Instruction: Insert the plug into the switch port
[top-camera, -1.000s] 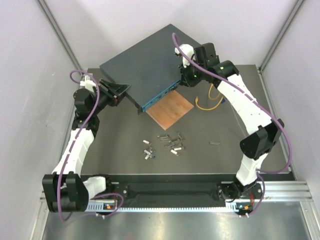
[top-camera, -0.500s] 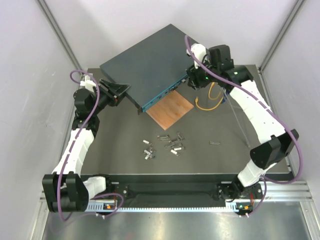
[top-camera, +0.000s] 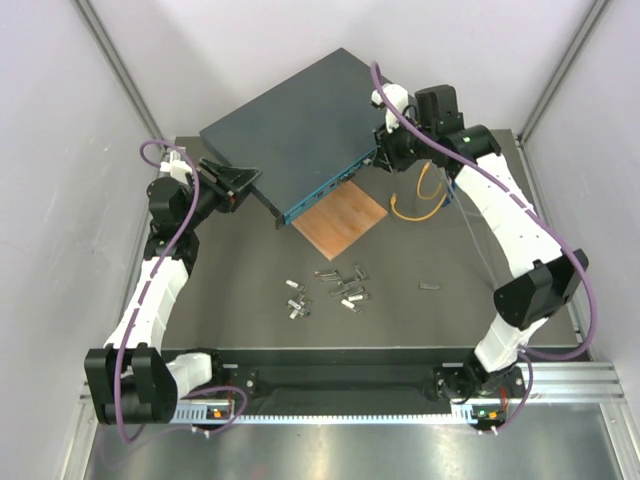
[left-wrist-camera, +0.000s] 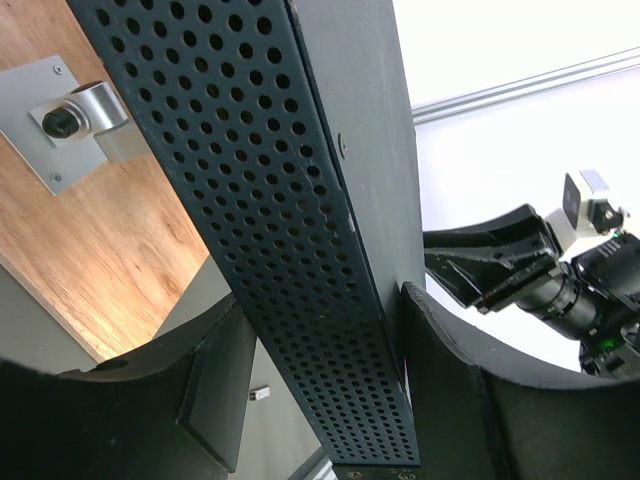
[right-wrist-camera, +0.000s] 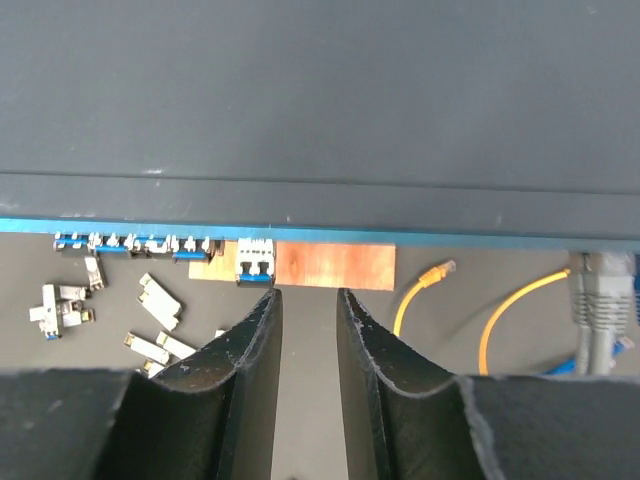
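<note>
The switch (top-camera: 290, 125), a flat dark blue-grey box, lies slantwise at the back with its teal front face (top-camera: 325, 186) toward the table. My left gripper (top-camera: 248, 186) straddles its left corner; the wrist view shows the perforated side (left-wrist-camera: 300, 250) between the fingers (left-wrist-camera: 440, 370). My right gripper (top-camera: 386, 156) hovers over the right corner, its jaws a narrow gap apart with nothing in them (right-wrist-camera: 305, 292). A yellow cable's plug (right-wrist-camera: 438, 271) lies loose on the table beyond the front face (right-wrist-camera: 300, 228). Several sockets (right-wrist-camera: 130, 243) hold connectors.
A brown square board (top-camera: 340, 220) lies under the switch's front edge. The yellow cable (top-camera: 420, 208) loops to the right of it, beside a grey cable (right-wrist-camera: 592, 300). Several small metal connectors (top-camera: 330, 290) are scattered mid-table. Grey walls close in both sides.
The right arm has shifted a little right along the switch's corner, and its jaws have widened. The left arm and the switch have not moved.
</note>
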